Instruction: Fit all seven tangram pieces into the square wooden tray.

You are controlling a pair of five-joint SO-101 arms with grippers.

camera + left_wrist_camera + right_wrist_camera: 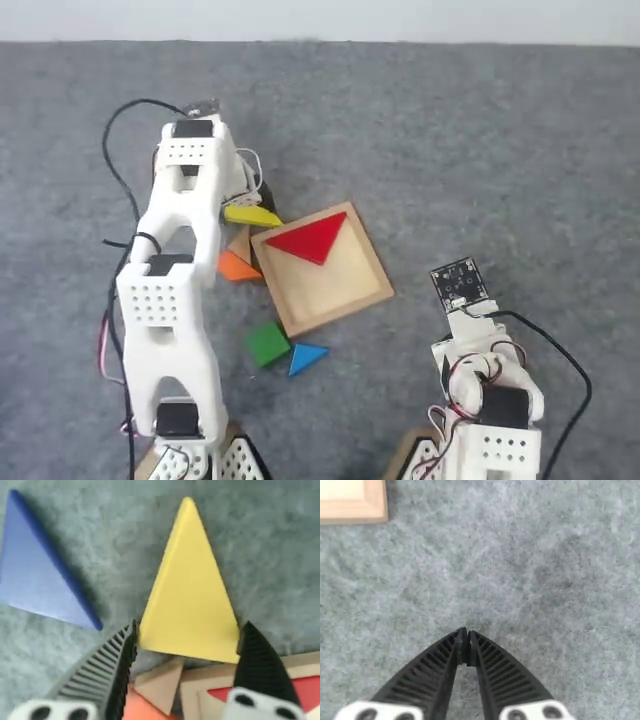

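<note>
The square wooden tray (335,285) lies turned diamond-wise and holds one piece, a red triangle (310,238) flat in its far corner. It lies on a grey felt-like surface (500,150), with a pale wall strip (320,20) behind.

The left gripper (187,627) is just beyond the tray's left corner, clamped on the base of a yellow triangle (190,595); whether that piece is lifted is hard to tell. A large blue triangle (35,575) lies near it. Beside the tray's left rim sit an orange piece (236,266) and a tan triangle (160,682). A green square (267,343) and a small blue triangle (305,357) lie by the near corner.

The right gripper (466,632) is pinched closed on nothing, over bare felt.
</note>
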